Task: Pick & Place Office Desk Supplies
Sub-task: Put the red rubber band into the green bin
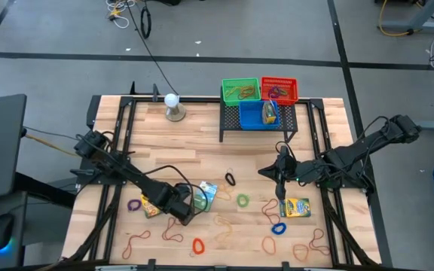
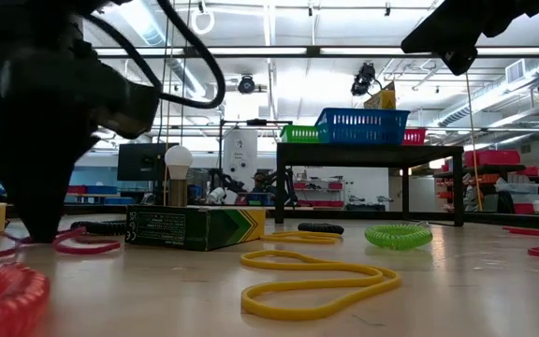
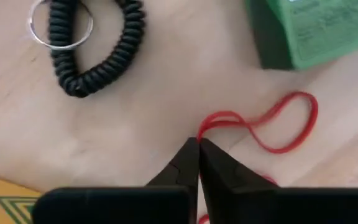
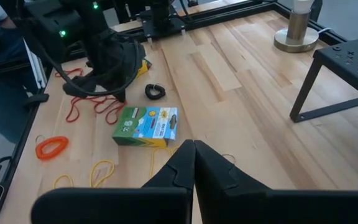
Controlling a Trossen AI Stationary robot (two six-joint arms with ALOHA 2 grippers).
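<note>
Green crayon box [image 3: 328,28] – print unreadable – beside shut left pincer [image 3: 198,144].

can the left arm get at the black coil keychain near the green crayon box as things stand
Probably yes. The left gripper is low over the table, fingers shut at a red rubber band. The black coil keychain lies just ahead on bare wood, nothing across it, and the green crayon box sits off to the side.

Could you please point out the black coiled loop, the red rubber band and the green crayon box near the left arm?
Black coiled loop [image 3: 104,59]: left wrist view, coil's right side.
Red rubber band [image 3: 291,121]: left wrist view, far loop.
Green crayon box [image 3: 328,28]: left wrist view, top face.
</note>
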